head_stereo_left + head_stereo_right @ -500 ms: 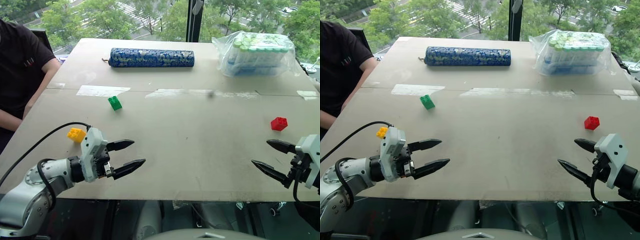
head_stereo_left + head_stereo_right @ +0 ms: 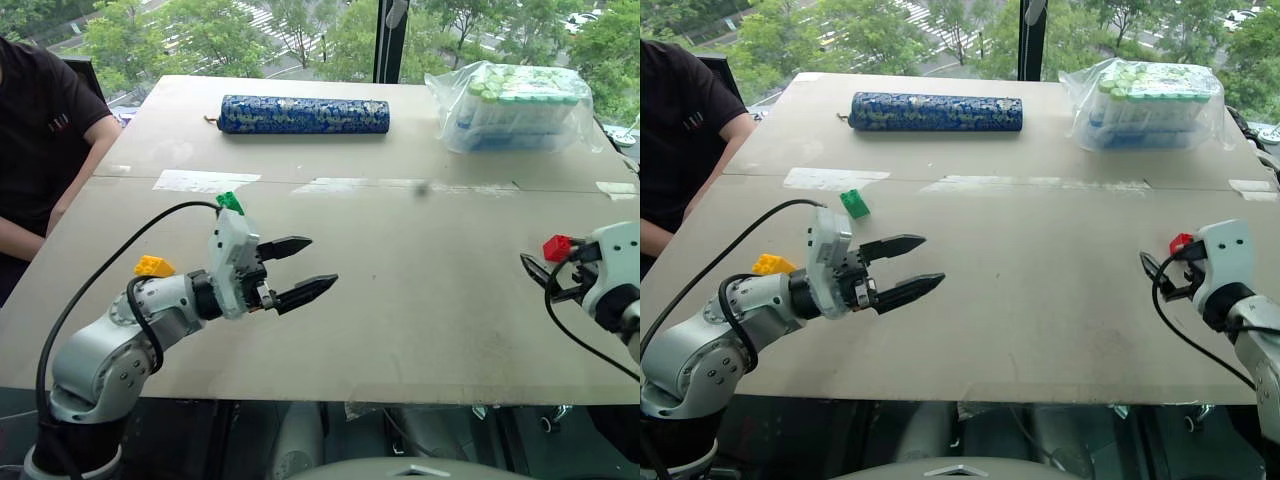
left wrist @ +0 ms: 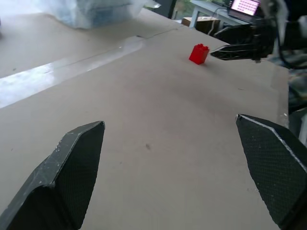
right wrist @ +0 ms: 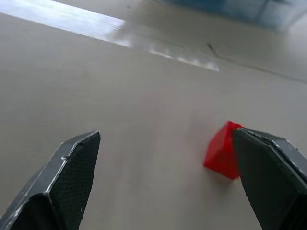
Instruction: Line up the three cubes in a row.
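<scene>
Green treetops are seen through the window beyond a pale worktop [image 2: 400,290], and on that board the three cubes are scattered wide, nowhere near a row. The red cube [image 2: 556,247] is found at the right edge, the green cube [image 2: 853,204] sits by a strip of clear tape toward the left, and the yellow cube [image 2: 153,266] lies nearer the left edge, well apart from both.

The right claw [image 2: 535,275] is held wide, and in its wrist view the red cube [image 4: 222,152] is seen just beside one finger, already between the two; whether it is being touched cannot be told. The left claw [image 2: 300,268] is spread wide too, carrying nothing, pointed across the bare middle of the board with the green and yellow cubes left behind and beside its arm.

Trouble is easily pictured from here. With the red cube off-centre in the jaws, a closing finger could knock it sideways off the near edge. The left arm's cable [image 2: 130,250] loops close over the yellow cube and could drag it.

Further back lie a blue patterned roll [image 2: 304,114] and a bagged pack [image 2: 515,107]; a person in a black shirt [image 2: 45,130] sits at the left.
</scene>
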`<state>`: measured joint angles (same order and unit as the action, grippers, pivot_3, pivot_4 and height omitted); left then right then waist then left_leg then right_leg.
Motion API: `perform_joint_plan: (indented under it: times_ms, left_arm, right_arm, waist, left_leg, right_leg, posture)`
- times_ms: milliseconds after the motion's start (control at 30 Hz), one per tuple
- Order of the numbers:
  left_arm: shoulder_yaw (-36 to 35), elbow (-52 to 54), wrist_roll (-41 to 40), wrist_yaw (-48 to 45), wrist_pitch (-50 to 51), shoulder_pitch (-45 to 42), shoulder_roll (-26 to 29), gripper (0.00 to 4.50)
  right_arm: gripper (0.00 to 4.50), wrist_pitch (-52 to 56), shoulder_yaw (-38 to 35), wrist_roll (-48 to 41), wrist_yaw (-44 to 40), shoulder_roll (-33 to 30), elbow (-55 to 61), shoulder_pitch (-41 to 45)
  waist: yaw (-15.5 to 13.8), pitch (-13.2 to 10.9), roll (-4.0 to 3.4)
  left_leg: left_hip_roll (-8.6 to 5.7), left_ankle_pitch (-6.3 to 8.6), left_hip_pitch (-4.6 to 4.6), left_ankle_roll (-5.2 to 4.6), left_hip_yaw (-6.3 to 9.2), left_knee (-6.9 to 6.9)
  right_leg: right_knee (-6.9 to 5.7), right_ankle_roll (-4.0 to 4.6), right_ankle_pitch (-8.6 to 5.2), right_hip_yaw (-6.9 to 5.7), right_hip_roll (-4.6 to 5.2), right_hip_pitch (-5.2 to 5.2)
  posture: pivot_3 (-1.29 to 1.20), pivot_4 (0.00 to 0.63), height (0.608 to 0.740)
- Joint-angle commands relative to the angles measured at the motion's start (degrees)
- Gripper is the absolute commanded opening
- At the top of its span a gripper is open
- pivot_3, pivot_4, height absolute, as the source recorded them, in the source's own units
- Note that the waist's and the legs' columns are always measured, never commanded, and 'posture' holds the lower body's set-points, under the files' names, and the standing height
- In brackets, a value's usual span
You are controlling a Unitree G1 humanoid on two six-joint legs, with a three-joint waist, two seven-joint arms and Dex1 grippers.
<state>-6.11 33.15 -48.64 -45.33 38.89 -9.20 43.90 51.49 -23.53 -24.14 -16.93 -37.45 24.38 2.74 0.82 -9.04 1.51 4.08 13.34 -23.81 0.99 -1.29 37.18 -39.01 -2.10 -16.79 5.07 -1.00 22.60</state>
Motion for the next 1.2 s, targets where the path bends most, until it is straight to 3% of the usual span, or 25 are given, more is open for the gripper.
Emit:
perform_joint_plan:
  times_ms: [33, 333, 433, 567, 600, 767, 867, 933, 1067, 1200]
  left_arm:
    - [2.21, 2.4, -0.55, -3.08, 0.34, -3.83, 1.21, 4.47]
    - [4.2, 2.26, 0.3, -4.25, 0.46, -6.67, 1.0, 4.47]
    - [3.61, 2.56, 0.19, -4.48, 0.32, -6.07, 1.27, 4.5]
    - [3.0, 3.13, 0.96, -4.55, -0.64, -4.86, 1.43, 4.5]
    - [2.8, 3.22, 0.9, -4.22, -0.69, -4.58, 1.18, 4.5]
    - [1.08, 4.53, -0.19, -2.83, -0.48, -2.31, 0.67, 4.5]
    - [-1.49, 5.43, -1.38, -2.72, -0.51, 0.46, 0.91, 4.5]
    - [-4.15, 6.15, -1.04, -3.83, -0.98, 4.64, 2.18, 4.5]
    - [-7.19, 6.93, 0.17, -5.27, -2.24, 10.21, 3.78, 4.5]
    - [-10.0, 7.67, 0.68, -6.2, -3.21, 14.22, 4.57, 4.5]
  right_arm:
    - [4.5, 8.71, -2.62, 0.05, 4.47, -0.51, -4.24, 6.84]
    - [4.5, 13.54, -0.6, 2.98, 9.38, 2.08, -18.19, 20.2]
    - [3.67, 13.39, 0.91, 4.22, 9.07, 1.44, -21.59, 21.95]
    - [1.61, 12.87, 2.99, 5.7, 7.84, 0.46, -23.63, 22.11]
    - [1.29, 12.68, 3.39, 5.93, 7.49, 0.23, -23.8, 21.96]
    - [1.3, 5.51, 8.25, 5.44, -1.37, -3.16, -20.58, 19.28]
    - [1.3, 0.3, 13.22, -0.08, -16.0, -5.54, -13.72, 19.15]
    - [1.3, -5.62, 20.82, -0.78, -26.58, -6.04, -11.97, 22.73]
    - [1.3, -17.73, 34.38, 5.98, -39.53, -4.92, -20.25, 32.15]
    - [1.3, -25.22, 41.36, 10.87, -46.17, -1.93, -30.42, 39.77]
  waist:
    - [0.09, 0.02, -0.03]
    - [0.18, 0.02, -0.06]
    - [0.03, 0.02, -0.06]
    - [0.14, 0.02, -0.07]
    - [0.13, 0.02, -0.07]
    - [0.12, 0.02, -0.07]
    - [0.91, -0.04, -0.19]
    - [1.92, -0.05, -0.2]
    - [2.18, -0.07, -0.2]
    - [1.44, -0.13, -0.18]
  left_leg:
    - [0.0, 0.0, 0.01, 0.0, 0.0, 0.0]
    - [0.02, 0.0, -0.03, 0.0, 0.0, -0.08]
    - [0.01, 0.0, -0.05, 0.0, -0.01, -0.08]
    - [0.01, 0.0, -0.05, 0.0, -0.03, -0.08]
    - [0.01, 0.0, -0.04, 0.0, -0.03, -0.08]
    - [0.01, 0.0, -0.05, -0.01, -0.02, -0.06]
    - [0.03, 0.0, -0.01, -0.01, -0.04, -0.07]
    - [0.07, 0.0, -0.01, -0.01, 0.01, -0.07]
    - [0.11, 0.01, 0.08, -0.01, 0.13, -0.11]
    - [0.02, 0.01, 0.01, -0.01, 0.17, 0.01]
  right_leg:
    - [0.0, 0.0, 0.0, 0.01, -0.02, -0.01]
    - [0.03, 0.0, 0.0, 0.06, -0.06, 0.05]
    - [0.05, -0.01, 0.0, 0.05, -0.04, 0.06]
    - [0.05, -0.01, 0.0, 0.07, -0.04, 0.06]
    - [0.03, -0.01, 0.0, 0.07, -0.04, 0.06]
    - [0.03, -0.01, 0.0, 0.05, -0.03, 0.05]
    - [0.02, -0.01, 0.0, 0.12, -0.06, 0.07]
    - [0.0, -0.01, 0.0, 0.08, -0.1, 0.07]
    - [0.01, -0.01, 0.0, 0.2, -0.22, 0.08]
    - [0.0, 0.0, 0.0, 0.03, -0.05, 0.05]
  posture:
    - [0.0, 0.15, 0.74]
    - [0.0, 0.15, 0.74]
    - [0.0, 0.15, 0.74]
    - [0.0, 0.15, 0.74]
    - [0.0, 0.15, 0.74]
    - [0.0, 0.15, 0.74]
    - [0.0, 0.15, 0.74]
    - [0.0, 0.15, 0.74]
    - [0.0, 0.15, 0.74]
    - [0.0, 0.15, 0.74]
